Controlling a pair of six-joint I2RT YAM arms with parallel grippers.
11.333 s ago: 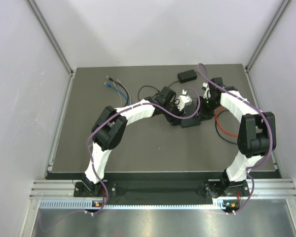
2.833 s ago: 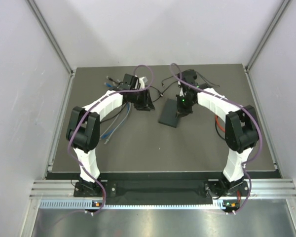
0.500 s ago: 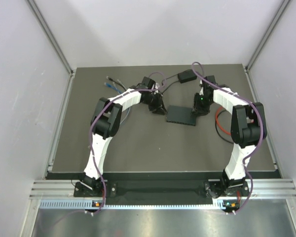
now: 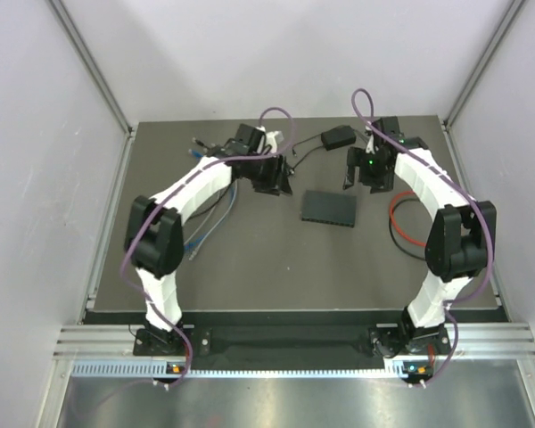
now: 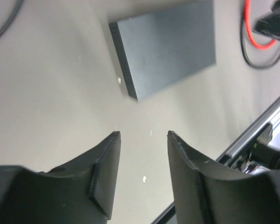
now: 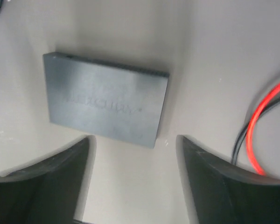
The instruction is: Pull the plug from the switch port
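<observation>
Top external view: the switch [image 4: 331,208] lay flat on the table [image 4: 250,259] between the two arms, touching neither. The left gripper [image 4: 273,176] hung off to its left. The right gripper [image 4: 364,175] sat up and to the right, near the black adapter block [image 4: 339,137]. Blue cables [image 4: 209,209] trailed on the left side and a red cable [image 4: 399,223] looped on the right. No trays or bins anywhere.

Left wrist view: the left gripper [image 5: 142,136] had its fingers apart with only bare table between them. The switch [image 5: 165,46] was ahead and well clear, with the red cable [image 5: 249,42] past it.

Right wrist view: the right gripper [image 6: 134,140] was spread wide and empty too, the switch [image 6: 105,105] just beyond its tips and the red cable [image 6: 256,126] off to one side.

No plug or lead showed running out of the switch in any view. The socket row wasn't clearly visible though, so whether every port was empty couldn't be told for sure.

Likely trouble: the box looked loose and unheld, so a low arm pass could skate it. The cables near both wrists could also snag.
</observation>
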